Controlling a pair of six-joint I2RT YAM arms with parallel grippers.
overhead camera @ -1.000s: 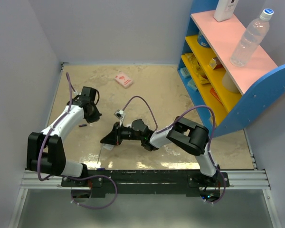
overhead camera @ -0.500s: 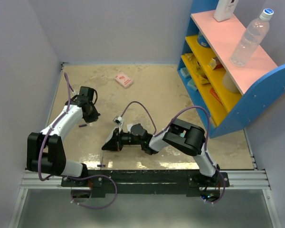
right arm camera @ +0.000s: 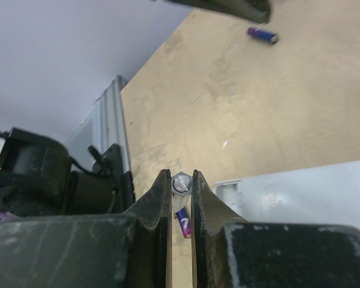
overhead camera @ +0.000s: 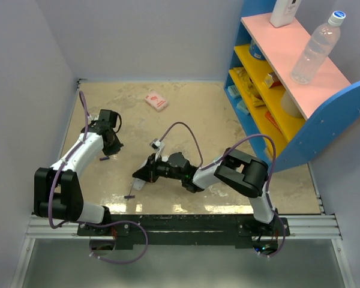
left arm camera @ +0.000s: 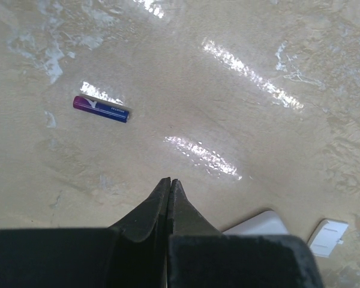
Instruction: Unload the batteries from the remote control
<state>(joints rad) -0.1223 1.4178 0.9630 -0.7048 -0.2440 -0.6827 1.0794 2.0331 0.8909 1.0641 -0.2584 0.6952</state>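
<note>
The white remote control [overhead camera: 138, 183] lies on the table left of centre; its open battery bay shows in the right wrist view [right arm camera: 300, 192]. My right gripper [overhead camera: 141, 176] is at the remote's left end, shut on a thin metal rod, with a purple battery [right arm camera: 181, 183] at the rod's far end. In the top view that battery [overhead camera: 130, 196] shows just below the tips. A second purple battery [overhead camera: 104, 158] lies loose near my left gripper [overhead camera: 113, 144]. In the left wrist view the left gripper [left arm camera: 169, 180] is shut and empty, hovering right of this battery [left arm camera: 101, 109].
A pink packet [overhead camera: 156, 100] lies at the back. A blue shelf unit [overhead camera: 276, 90] with a bottle [overhead camera: 315, 51] stands on the right. A small white piece [left arm camera: 328, 237] lies beside the remote's corner [left arm camera: 258, 223]. The metal rail [overhead camera: 180, 225] runs along the front.
My right gripper dipped down and left, then came back up and right. A second battery, already in view a second ago, still shows below its tips. My left gripper drew slightly back and left.
</note>
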